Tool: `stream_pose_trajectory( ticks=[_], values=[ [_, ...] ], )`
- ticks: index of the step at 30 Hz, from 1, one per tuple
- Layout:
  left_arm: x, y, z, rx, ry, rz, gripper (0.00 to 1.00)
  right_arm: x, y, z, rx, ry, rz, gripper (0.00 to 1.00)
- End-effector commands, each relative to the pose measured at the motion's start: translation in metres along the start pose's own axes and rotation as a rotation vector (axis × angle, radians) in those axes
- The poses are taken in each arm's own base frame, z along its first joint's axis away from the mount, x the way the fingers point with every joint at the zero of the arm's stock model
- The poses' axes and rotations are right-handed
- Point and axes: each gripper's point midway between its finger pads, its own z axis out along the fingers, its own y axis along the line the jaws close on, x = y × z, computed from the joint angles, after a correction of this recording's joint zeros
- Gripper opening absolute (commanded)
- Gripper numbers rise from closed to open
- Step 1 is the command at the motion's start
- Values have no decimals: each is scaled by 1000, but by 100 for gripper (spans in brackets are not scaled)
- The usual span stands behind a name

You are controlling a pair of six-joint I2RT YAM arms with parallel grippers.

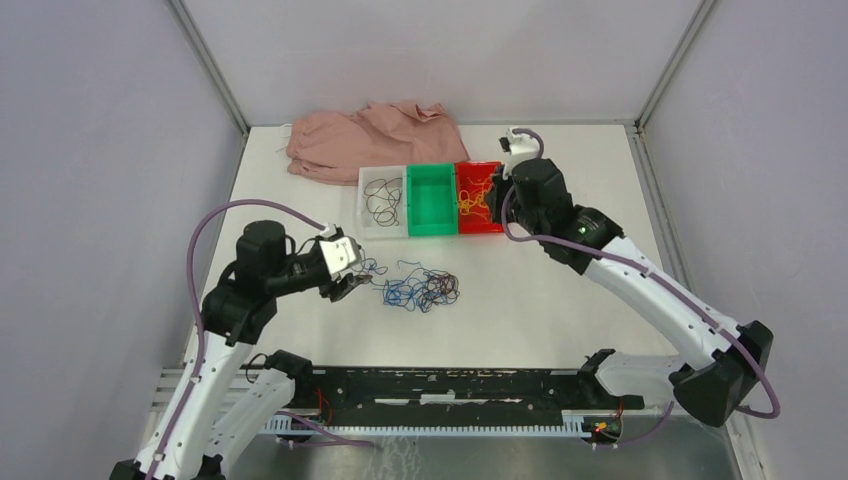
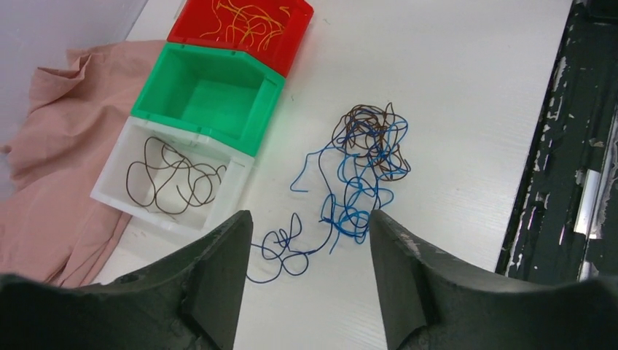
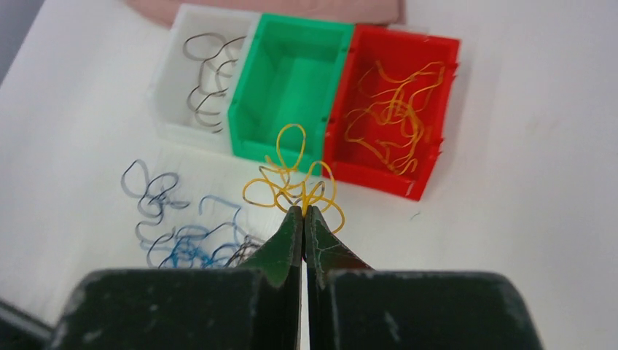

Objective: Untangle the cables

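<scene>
Jaws of the right gripper (image 3: 303,210) pinch curly yellow-orange wires (image 3: 300,192). On the left gripper (image 2: 310,219) they gape above thin blue wires (image 2: 348,217).

Top camera looks down from behind; nearer wrist cameras both face the bins (image 2: 218,95), seemingly obliquely.

Three bins: white bin (image 1: 384,231), green bin (image 1: 431,196), red bin (image 1: 481,229). One cloth (image 1: 370,140). Left tool (image 2: 310,220), right tool (image 3: 304,210). One cable tangle (image 1: 425,288), two yellow bunches (image 3: 306,195).
</scene>
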Motion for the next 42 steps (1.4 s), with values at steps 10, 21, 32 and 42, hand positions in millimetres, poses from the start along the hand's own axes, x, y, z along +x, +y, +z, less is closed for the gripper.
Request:
stream_pose_trajectory(
  ticks=[10,21,32,42],
  values=[
    [15,13,0,-49,102,-63,99,-29,-82,109,410,31,-188,2],
    [29,34,2,-129,189,-108,99,-45,-71,140,392,34,-184,75],
    [75,49,18,-141,295,-127,99,18,68,92,-169,118,-203,76],
    [156,100,39,-252,436,-391,99,109,87,79,-237,217,-111,73]
  ],
)
